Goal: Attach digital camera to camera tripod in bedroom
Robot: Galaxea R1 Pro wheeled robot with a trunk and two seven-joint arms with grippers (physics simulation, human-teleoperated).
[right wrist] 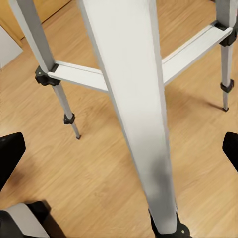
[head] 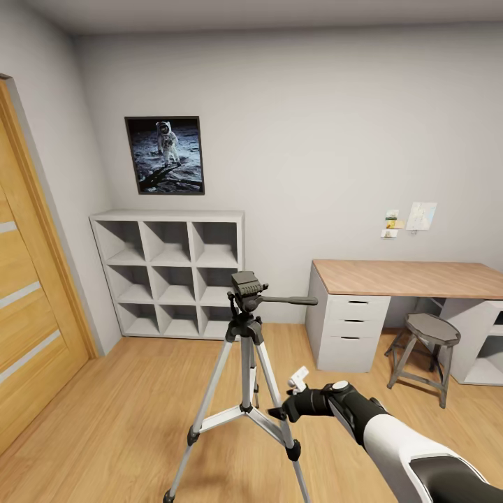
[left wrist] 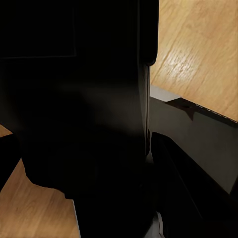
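Note:
The camera tripod [head: 246, 328] stands on the wood floor in the middle of the bedroom, with silver legs, a black head and a pan handle pointing right. My right gripper [head: 279, 412] is low beside its right front leg. In the right wrist view that silver leg [right wrist: 134, 99] runs between the two black fingertips [right wrist: 10, 156], which are wide apart and not touching it. The gripper is open. The digital camera is out of view. Black shapes crowd the left wrist view close up over the floor, and the left gripper's state cannot be made out.
A wooden door [head: 28, 314] is at the left. A white cube shelf [head: 171, 272] stands behind the tripod under an astronaut poster [head: 165, 155]. A wood-topped desk [head: 412, 277] with drawers and a round stool [head: 426, 335] are at the right.

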